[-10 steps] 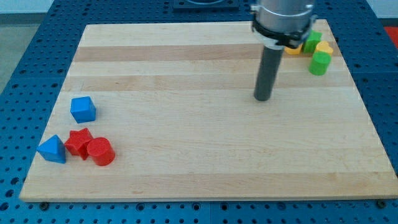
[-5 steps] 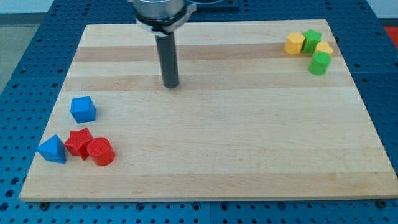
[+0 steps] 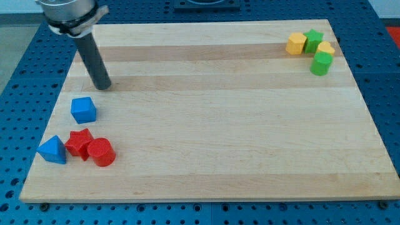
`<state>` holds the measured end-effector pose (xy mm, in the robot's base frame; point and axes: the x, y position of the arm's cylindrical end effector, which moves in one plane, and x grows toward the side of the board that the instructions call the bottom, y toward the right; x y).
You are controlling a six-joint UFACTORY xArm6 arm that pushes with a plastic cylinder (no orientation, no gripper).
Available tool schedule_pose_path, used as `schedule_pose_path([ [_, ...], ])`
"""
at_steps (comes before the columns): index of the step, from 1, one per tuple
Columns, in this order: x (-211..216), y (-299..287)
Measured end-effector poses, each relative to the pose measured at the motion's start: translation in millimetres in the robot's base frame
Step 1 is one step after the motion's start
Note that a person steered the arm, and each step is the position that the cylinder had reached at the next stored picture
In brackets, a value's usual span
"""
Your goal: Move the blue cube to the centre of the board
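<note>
The blue cube [image 3: 83, 109] sits on the wooden board [image 3: 206, 125] near its left edge. My tip [image 3: 103, 86] rests on the board just above and slightly right of the blue cube, a small gap apart from it. The dark rod rises from the tip toward the view's top left.
A blue triangular block [image 3: 52, 150], a red star-shaped block [image 3: 79, 142] and a red cylinder [image 3: 100, 152] cluster at the bottom left, below the cube. At the top right sit a yellow block [image 3: 295, 43], a green star-shaped block [image 3: 313, 39], another yellow block [image 3: 325, 49] and a green cylinder [image 3: 322, 63].
My tip has swept left across the upper board, from the right of centre to just above the blue cube. No block has moved.
</note>
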<state>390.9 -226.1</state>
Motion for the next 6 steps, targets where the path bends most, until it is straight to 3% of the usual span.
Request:
schedule_pose_path([
  [3,29.9,-78.2],
  [4,83.0,-78.8],
  [6,83.0,-64.6],
])
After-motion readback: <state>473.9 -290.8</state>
